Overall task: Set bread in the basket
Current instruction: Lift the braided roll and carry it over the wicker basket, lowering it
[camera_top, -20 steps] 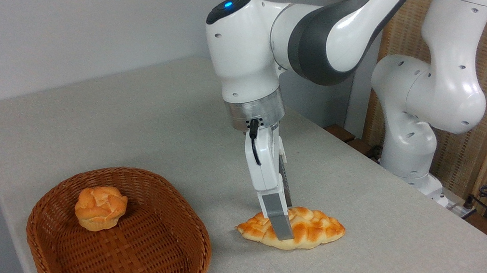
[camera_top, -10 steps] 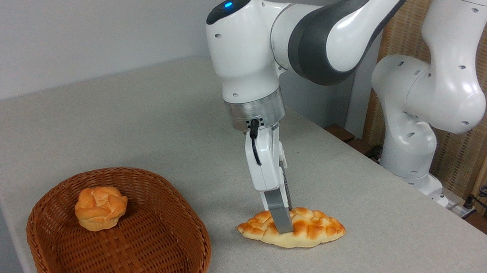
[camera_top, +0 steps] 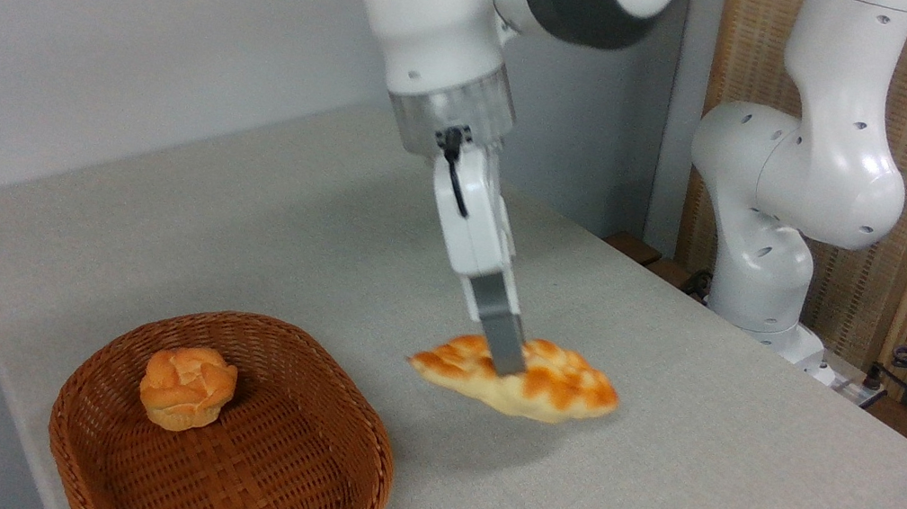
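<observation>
Gripper (camera_top: pixel 507 356) is clenched across the middle of the bread (camera_top: pixel 516 377), one grey finger (camera_top: pixel 501 335) showing on the near side and the other hidden behind the loaf. Bread hangs clear of the table (camera_top: pixel 656 469), with a soft shadow on the cloth below it, so the lift looks done and the carry to the basket (camera_top: pixel 112 455) is the step in hand.

From the gripper, the basket lies down and to the left, toward the camera, well apart. A small bun (camera_top: pixel 187 386) sits in its far left part, leaving the nearer and right part bare.

Held at its middle, the loaf runs left to right under the gripper, tilted a little, its left tip pointing roughly toward the basket. It looks a little under two-thirds as long as the basket, so I judge the coming move turns on keeping that long axis along the basket's open stretch beside the bun, or a tip may catch the rim.
</observation>
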